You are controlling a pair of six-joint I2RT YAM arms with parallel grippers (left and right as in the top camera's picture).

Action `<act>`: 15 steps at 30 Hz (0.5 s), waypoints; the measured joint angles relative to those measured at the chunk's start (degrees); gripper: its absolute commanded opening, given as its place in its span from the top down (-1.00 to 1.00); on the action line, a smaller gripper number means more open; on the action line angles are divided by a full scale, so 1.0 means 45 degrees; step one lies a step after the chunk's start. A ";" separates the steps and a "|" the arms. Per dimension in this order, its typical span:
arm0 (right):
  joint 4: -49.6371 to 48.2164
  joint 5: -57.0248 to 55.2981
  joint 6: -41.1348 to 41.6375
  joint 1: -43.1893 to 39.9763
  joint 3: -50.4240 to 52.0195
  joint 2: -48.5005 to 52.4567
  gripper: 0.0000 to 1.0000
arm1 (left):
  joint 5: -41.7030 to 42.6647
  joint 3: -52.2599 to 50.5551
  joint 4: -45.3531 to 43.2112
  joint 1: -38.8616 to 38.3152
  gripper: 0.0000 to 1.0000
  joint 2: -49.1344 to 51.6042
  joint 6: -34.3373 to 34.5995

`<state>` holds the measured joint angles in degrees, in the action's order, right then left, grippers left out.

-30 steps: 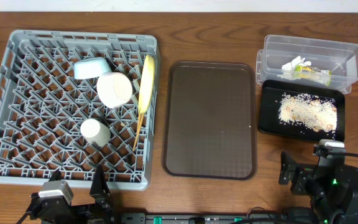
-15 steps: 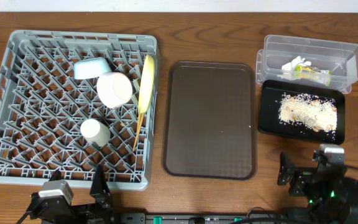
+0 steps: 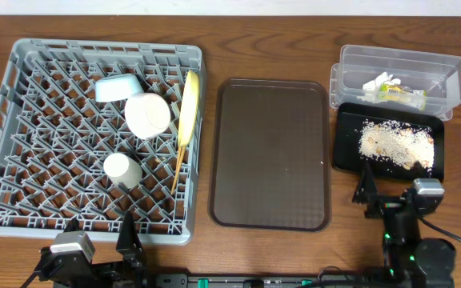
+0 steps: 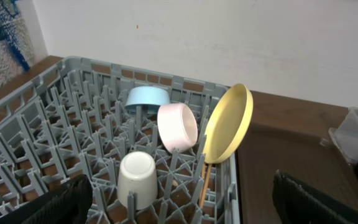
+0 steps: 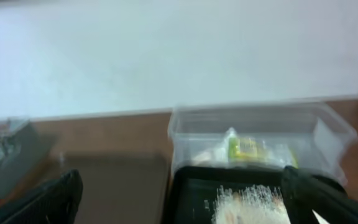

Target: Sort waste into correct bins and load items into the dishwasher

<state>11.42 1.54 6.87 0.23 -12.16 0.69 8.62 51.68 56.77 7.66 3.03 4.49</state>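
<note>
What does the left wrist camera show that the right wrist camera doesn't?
Only the left wrist: the light blue bowl, white bowl, small white cup and chopsticks in the dish rack. Only the right wrist: the snack wrapper in the clear tub and crumbs in the black tray. Both: the brown serving tray and the tub, just a corner on the left.

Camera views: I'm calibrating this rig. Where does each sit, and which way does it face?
Overhead: above the table, looking straight down on dish rack, brown tray, clear tub, black tray; left gripper and right gripper at the near edge.
Left wrist: low, facing the rack and wall; own fingers at bottom corners.
Right wrist: low, blurred, facing tub and black tray; own fingers likewise.
Shared: overhead and left wrist both show the yellow plate.
</note>
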 measured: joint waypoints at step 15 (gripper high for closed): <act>-0.1744 0.0903 0.0000 0.0000 0.2618 0.0019 -0.98 | 0.0005 -0.0019 0.0005 0.0000 -0.88 0.0005 0.0005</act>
<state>3.57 5.61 6.87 0.23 -0.38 0.78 8.64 51.59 56.80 7.66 3.05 4.51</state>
